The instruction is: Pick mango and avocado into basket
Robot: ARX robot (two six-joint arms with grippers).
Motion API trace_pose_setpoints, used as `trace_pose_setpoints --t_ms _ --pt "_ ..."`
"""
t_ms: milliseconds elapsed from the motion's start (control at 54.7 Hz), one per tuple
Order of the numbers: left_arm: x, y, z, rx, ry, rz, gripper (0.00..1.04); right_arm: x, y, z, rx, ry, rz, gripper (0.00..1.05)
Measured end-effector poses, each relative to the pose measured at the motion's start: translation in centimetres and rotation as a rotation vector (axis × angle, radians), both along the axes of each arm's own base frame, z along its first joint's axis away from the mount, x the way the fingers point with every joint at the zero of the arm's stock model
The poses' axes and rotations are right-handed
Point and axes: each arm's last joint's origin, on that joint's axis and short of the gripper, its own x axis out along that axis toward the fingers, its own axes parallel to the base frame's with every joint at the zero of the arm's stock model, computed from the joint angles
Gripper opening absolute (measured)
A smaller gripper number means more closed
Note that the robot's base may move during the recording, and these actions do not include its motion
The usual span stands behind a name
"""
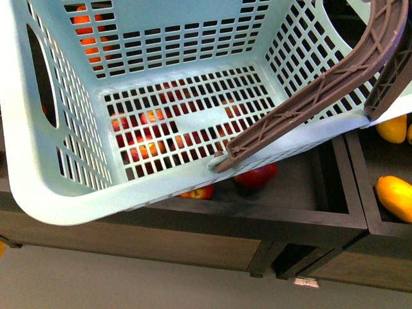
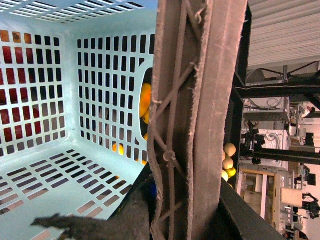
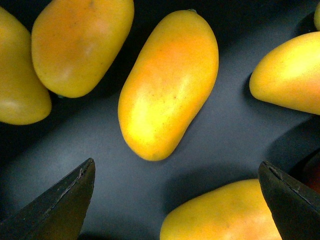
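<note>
My right gripper (image 3: 175,165) stood spread wide w/ nothing btw its jaws. In the right wrist view only the two dark fingertips (image 3: 60,200) showed, one at each side. Just ahead of them lay the mango (image 3: 167,85), oblong and yellow w/ an orange blush. It lay flat on the dark compartment floor (image 3: 230,135), and neither tip touched it. Other mangoes (image 3: 75,45) lay round it, near but apart from it.

In the front view the basket (image 1: 38,193) filled most of the frame. It was light teal w/ slotted walls and sat tilted over the dark wooden bins (image 1: 302,219). The compartment w/ mangoes sat right of the basket, below its rim. Three yellow fruits (image 1: 396,196) showed there (which of them was the one under my right gripper, I couldn't tell). Two brown ribbed handles (image 1: 322,90) crossed the basket's right front corner. Red apples (image 1: 257,175) lay under the basket; some showed through its floor slots and some just past its front rim. Orange fruit (image 1: 84,29) showed through the slots of the basket's far wall.

As for my left gripper, the left wrist view showed a handle close up against the basket's inner walls, w/ a dark frayed edge (image 2: 100,222) below it. The fingers didn't show clearly, so I couldn't tell if they were clamped or apart.
</note>
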Motion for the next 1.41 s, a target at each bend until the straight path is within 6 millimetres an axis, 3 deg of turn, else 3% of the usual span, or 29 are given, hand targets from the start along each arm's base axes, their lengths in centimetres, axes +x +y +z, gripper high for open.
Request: trace_pose_setpoints --t_ms 164,548,1334,1407 --pt "0.0 0.0 0.0 0.000 0.000 0.000 0.19 1.0 0.0 -1.4 0.021 0.008 -0.017 0.96" --pt "0.0 0.0 0.0 0.000 0.000 0.000 0.19 3.0 -0.5 -2.7 0.009 0.033 -0.052 0.96" --pt "0.0 0.0 0.0 0.000 0.000 0.000 0.19 4.7 -1.3 -4.2 0.000 0.051 -0.087 0.96" --pt "0.0 0.0 0.0 0.000 0.000 0.000 0.19 4.6 -1.3 -4.4 0.004 0.054 -0.091 0.90"
